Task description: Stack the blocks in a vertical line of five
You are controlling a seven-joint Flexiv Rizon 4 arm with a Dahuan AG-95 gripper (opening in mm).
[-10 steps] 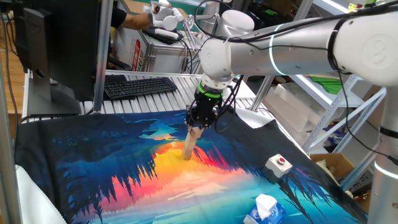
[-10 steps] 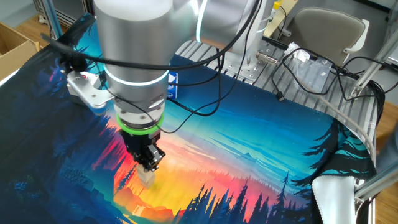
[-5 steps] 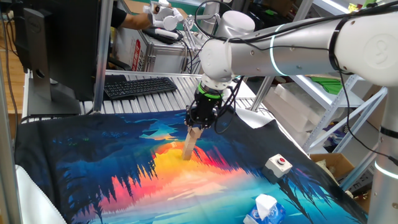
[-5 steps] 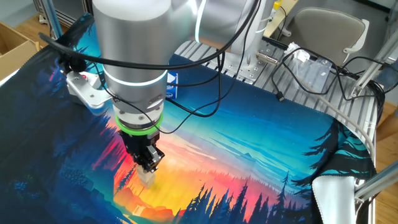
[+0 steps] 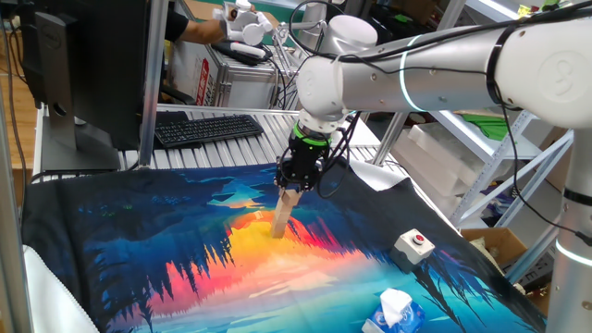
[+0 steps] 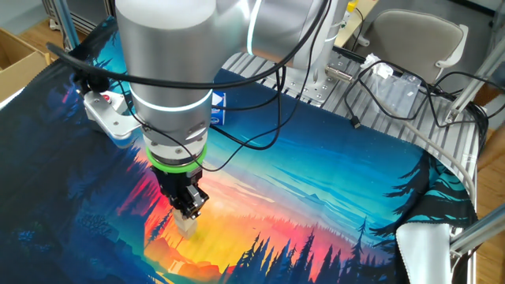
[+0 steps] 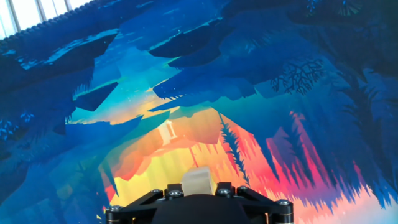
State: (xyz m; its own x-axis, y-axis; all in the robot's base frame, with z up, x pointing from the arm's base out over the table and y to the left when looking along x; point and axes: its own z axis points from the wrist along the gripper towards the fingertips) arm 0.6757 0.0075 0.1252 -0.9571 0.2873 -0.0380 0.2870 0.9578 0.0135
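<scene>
One leaning column of blocks [image 5: 284,218] stands mid-worktop; our hand [image 5: 294,191] clenches its top cube. Light, stiff, smooth wood; we'd grip opposite flat faces.

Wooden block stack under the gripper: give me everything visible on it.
The stack of pale tan wooden blocks is a narrow column of plain, unpainted cubes standing on the orange part of the printed forest-sunset cloth. In one fixed view it leans slightly, top toward the black two-finger gripper, whose jaws sit around the top block. How many cubes it holds cannot be counted. The other fixed view shows only its lower part; the hand view shows just the top cube.
</scene>
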